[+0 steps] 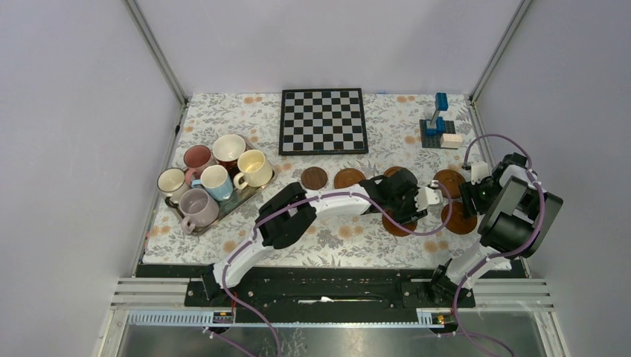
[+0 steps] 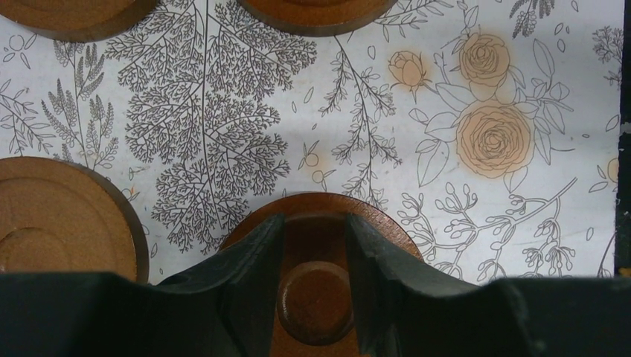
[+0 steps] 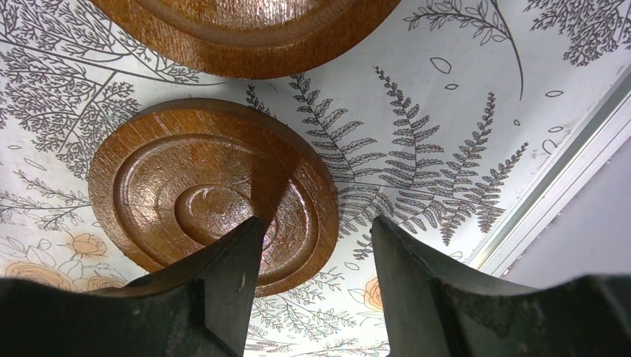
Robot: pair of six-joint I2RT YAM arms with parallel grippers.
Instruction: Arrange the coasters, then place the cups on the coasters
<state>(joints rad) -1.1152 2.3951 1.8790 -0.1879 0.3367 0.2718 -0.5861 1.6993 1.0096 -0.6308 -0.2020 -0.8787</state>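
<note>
Several brown wooden coasters lie on the flowered cloth, among them a darker one (image 1: 314, 178), one beside it (image 1: 349, 178) and one at the far right (image 1: 449, 182). My left gripper (image 1: 402, 211) (image 2: 314, 223) hangs open over a coaster (image 1: 399, 224) (image 2: 387, 227), its fingers on either side of the raised centre. My right gripper (image 1: 470, 201) (image 3: 316, 223) is open too, its left finger above the middle of another coaster (image 1: 459, 220) (image 3: 186, 186). The cups, such as the cream-yellow one (image 1: 254, 169) and the lilac one (image 1: 197, 207), stand on a metal tray (image 1: 245, 198) at the left.
A chessboard (image 1: 323, 120) lies at the back centre. A blue block build (image 1: 437, 123) stands at the back right. The table's right rail (image 3: 554, 197) runs close to my right gripper. More coasters (image 2: 59, 216) (image 3: 245, 33) lie near both grippers.
</note>
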